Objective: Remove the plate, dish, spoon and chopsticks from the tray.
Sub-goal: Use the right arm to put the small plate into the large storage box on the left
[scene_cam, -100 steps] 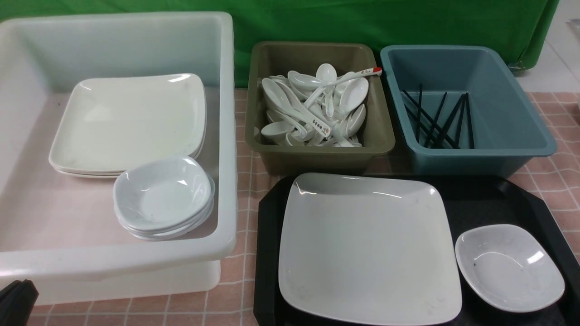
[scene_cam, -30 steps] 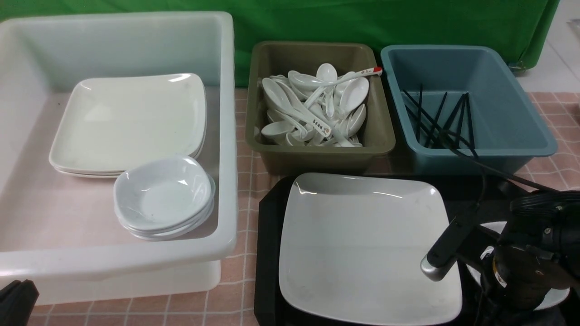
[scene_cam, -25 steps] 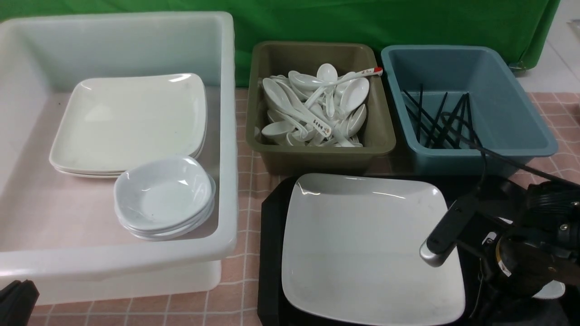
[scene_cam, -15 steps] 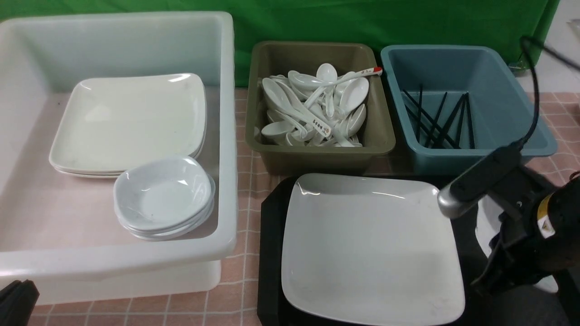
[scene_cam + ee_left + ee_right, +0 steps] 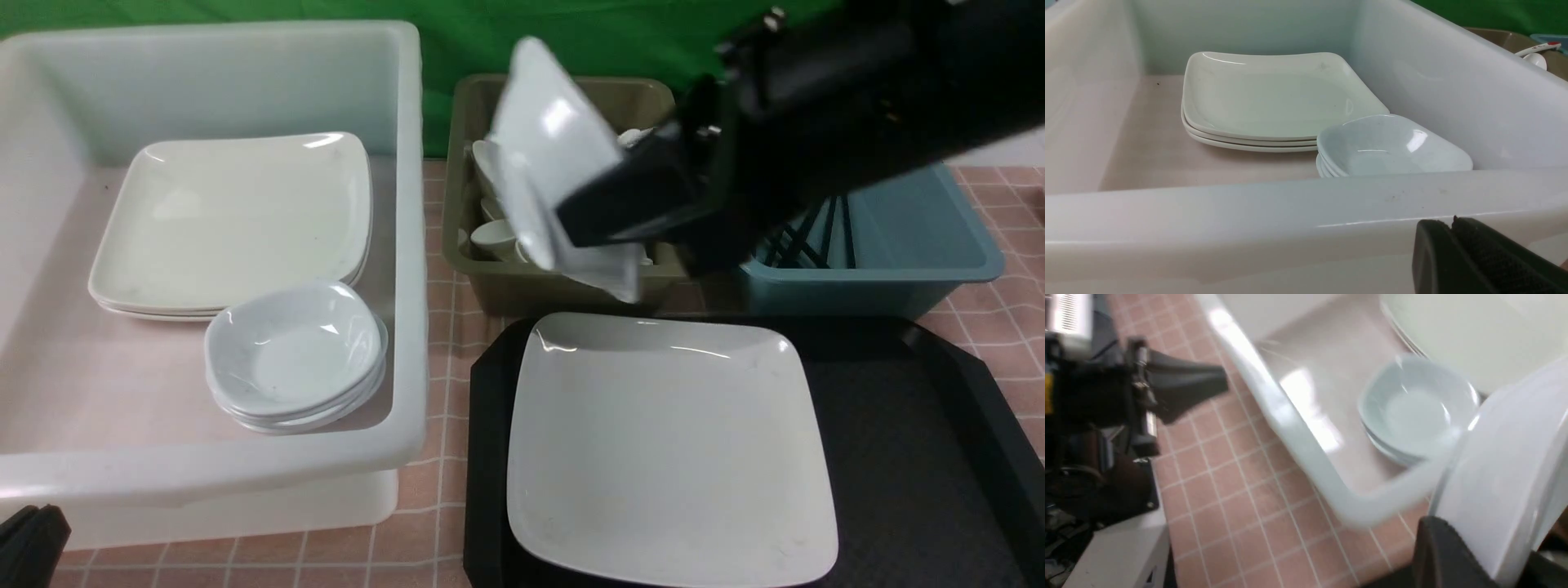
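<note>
The small white dish (image 5: pixel 549 155) hangs tilted in the air in front of the olive tub (image 5: pixel 522 286), and my right gripper (image 5: pixel 584 220) is shut on its rim. In the right wrist view the dish (image 5: pixel 1506 486) fills the space between the jaws of the right gripper (image 5: pixel 1490 563). The large square plate (image 5: pixel 669 449) lies on the black tray (image 5: pixel 914 433). Black chopsticks (image 5: pixel 816 237) lie in the blue tub (image 5: pixel 922 245). The spoon lies in the olive tub. My left gripper (image 5: pixel 1453 222) is shut and empty, low in front of the white tub's near wall (image 5: pixel 1249 220).
The white tub (image 5: pixel 408 245) on the left holds a stack of square plates (image 5: pixel 237 220) and a stack of small dishes (image 5: pixel 294 351). White spoons (image 5: pixel 498 233) fill the olive tub. My right arm (image 5: pixel 857 106) stretches across the blue and olive tubs.
My right gripper closed on the dish on the tray's right side, lifted it and carried it up and to the left. The left arm stayed still.
</note>
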You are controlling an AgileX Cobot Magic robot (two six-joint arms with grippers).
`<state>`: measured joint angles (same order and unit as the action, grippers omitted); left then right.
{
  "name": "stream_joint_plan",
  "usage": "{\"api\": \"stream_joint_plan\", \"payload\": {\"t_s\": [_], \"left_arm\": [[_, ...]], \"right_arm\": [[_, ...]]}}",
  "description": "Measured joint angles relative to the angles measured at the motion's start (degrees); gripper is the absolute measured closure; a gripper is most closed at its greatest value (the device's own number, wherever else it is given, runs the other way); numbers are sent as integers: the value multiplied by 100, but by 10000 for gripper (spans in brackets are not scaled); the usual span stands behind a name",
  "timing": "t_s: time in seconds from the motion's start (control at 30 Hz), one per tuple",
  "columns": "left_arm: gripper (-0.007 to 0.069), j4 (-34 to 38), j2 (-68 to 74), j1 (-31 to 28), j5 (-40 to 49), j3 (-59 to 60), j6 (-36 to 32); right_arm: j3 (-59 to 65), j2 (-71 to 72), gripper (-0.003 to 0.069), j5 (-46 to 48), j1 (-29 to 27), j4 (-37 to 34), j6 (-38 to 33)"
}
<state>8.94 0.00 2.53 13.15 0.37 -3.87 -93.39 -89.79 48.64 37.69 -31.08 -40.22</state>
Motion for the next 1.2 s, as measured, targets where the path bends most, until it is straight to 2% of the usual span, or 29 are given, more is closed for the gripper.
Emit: {"api": "stream_joint_plan", "payload": {"t_s": [0.17, 0.23, 0.27, 0.4, 0.53, 0.77, 0.87, 1.0, 1.03, 1.07, 1.1, 1.2], "left_arm": [[605, 0, 0, 0, 0, 0, 0], [605, 0, 0, 0, 0, 0, 0], [605, 0, 0, 0, 0, 0, 0], [605, 0, 0, 0, 0, 0, 0], [605, 0, 0, 0, 0, 0, 0], [605, 0, 0, 0, 0, 0, 0], [605, 0, 0, 0, 0, 0, 0], [605, 0, 0, 0, 0, 0, 0], [605, 0, 0, 0, 0, 0, 0], [605, 0, 0, 0, 0, 0, 0], [605, 0, 0, 0, 0, 0, 0], [605, 0, 0, 0, 0, 0, 0]], "right_arm": [[-1221, -1239, 574, 162, 553, -117, -619], [-2055, -2129, 574, 162, 834, 33, -997], [-2055, -2129, 574, 162, 834, 56, -1021], [-3197, -3367, 574, 17, 1167, 991, -1298], [-3652, -4060, 574, -125, 1307, 1846, -1304], [-3703, -4586, 559, -393, 1342, 2362, -1297], [-3703, -4653, 507, -414, 1342, 2400, -1215], [-3713, -4652, 370, -437, 1347, 2400, -1106], [-3715, -4652, 362, -437, 1347, 2400, -1106], [-3714, -4652, 297, -431, 1349, 2400, -1054], [-3714, -4647, 262, -422, 1354, 2400, -978], [-3714, -4591, 217, -345, 1354, 2400, -846]]}}
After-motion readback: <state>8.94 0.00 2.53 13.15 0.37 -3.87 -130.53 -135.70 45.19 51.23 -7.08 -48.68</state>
